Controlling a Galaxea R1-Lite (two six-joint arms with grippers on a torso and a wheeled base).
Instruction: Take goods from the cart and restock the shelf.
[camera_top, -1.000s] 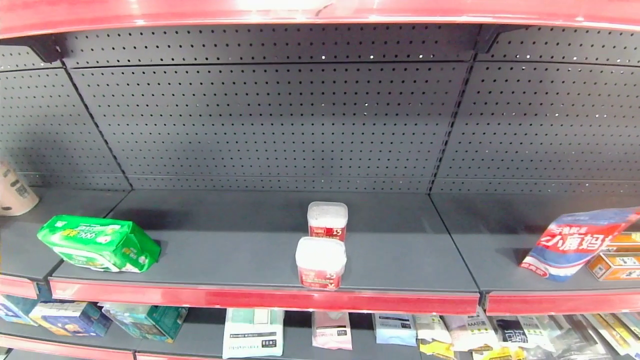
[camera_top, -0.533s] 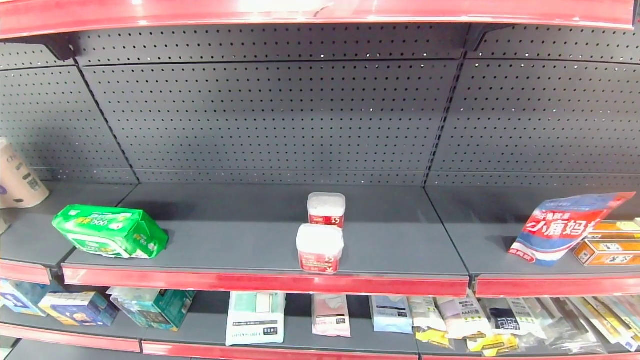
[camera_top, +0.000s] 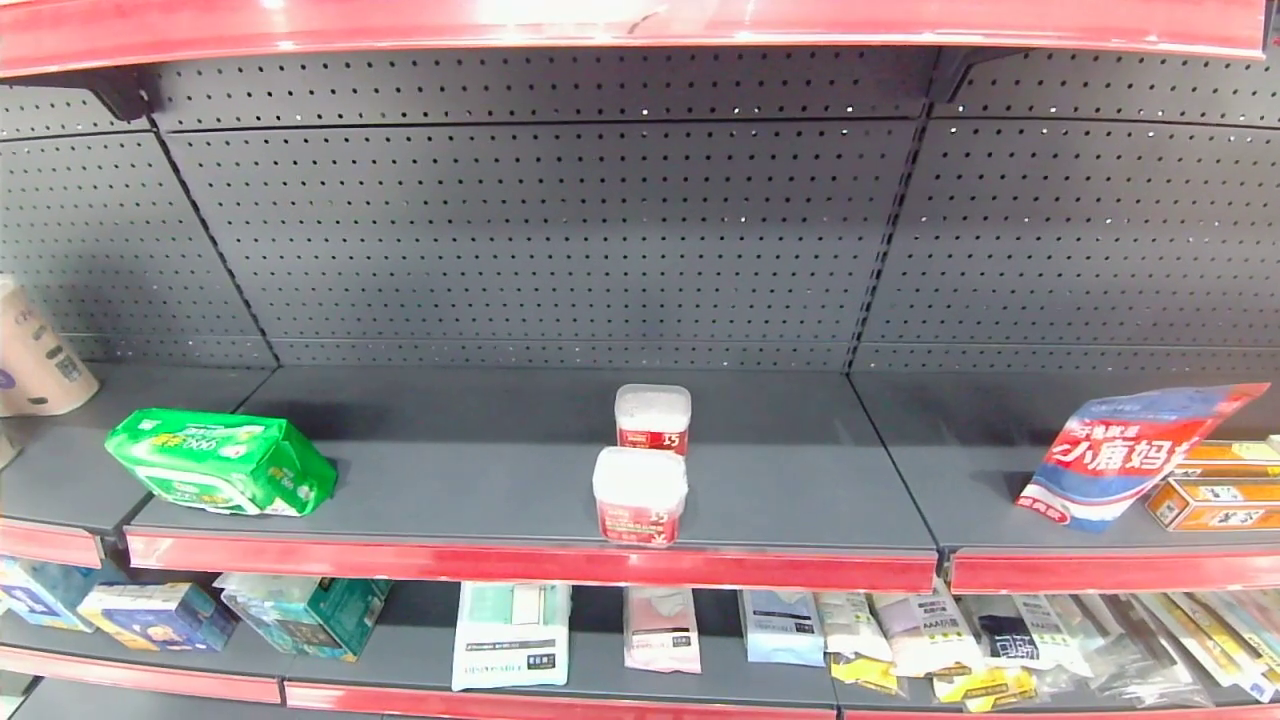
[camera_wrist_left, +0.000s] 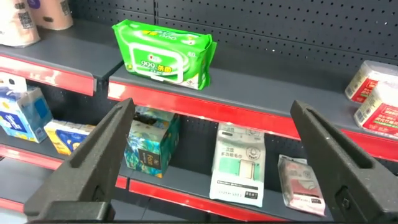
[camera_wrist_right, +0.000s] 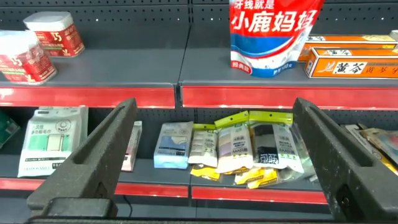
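1. The shelf (camera_top: 480, 450) is a dark grey deck with a red front lip and a pegboard back, and it runs across the middle of the head view.
2. Two red-labelled tubs with white lids stand at lower centre. The front tub (camera_top: 640, 497) is close to the red lip and the rear tub (camera_top: 653, 418) is just behind it (whether they touch, I cannot tell).
3. A green wipes pack (camera_top: 222, 462) lies flat at the lower left of the frame, well apart from the tubs.
4. At the right edge a blue, red and white pouch (camera_top: 1130, 455) leans against stacked orange boxes (camera_top: 1215, 495).
5. Flat packets (camera_top: 510, 635) sit on the tier below, along the bottom of the frame.
6. The left gripper (camera_wrist_left: 212, 107) is spread wide with nothing between its fingers, and it faces the shelf front.
7. The right gripper (camera_wrist_right: 214, 102) is likewise spread wide and holds nothing, and it too faces the shelf front.
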